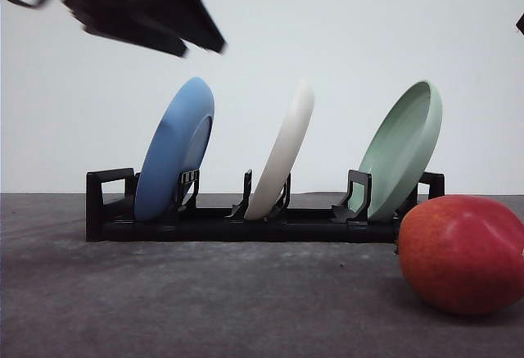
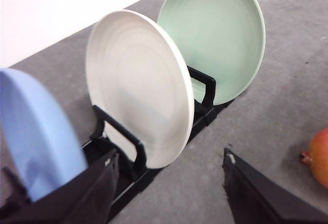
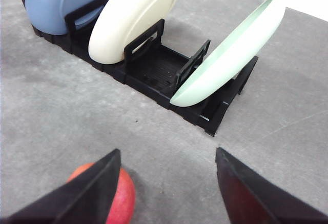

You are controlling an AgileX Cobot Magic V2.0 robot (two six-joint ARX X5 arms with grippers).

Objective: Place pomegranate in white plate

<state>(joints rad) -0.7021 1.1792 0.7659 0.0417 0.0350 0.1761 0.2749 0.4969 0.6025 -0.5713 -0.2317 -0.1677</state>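
Note:
The pomegranate (image 1: 463,251) lies on the grey table at the front right, red with an orange blush; it also peeks in at an edge of the left wrist view (image 2: 320,157). The white plate (image 1: 282,151) stands on edge in the middle slot of a black rack (image 1: 246,225). My left gripper (image 2: 169,193) is open, hanging above and in front of the white plate (image 2: 138,85) with nothing between its fingers. My right gripper (image 3: 166,188) is open too, above the table, with the pomegranate (image 3: 123,203) half hidden behind one finger (image 3: 87,193).
A blue plate (image 1: 173,149) stands in the rack's left slot and a pale green plate (image 1: 401,149) in its right slot, both tilted. My left arm (image 1: 139,6) is a dark blur at the top left. Bare grey table (image 1: 205,301) lies in front of the rack.

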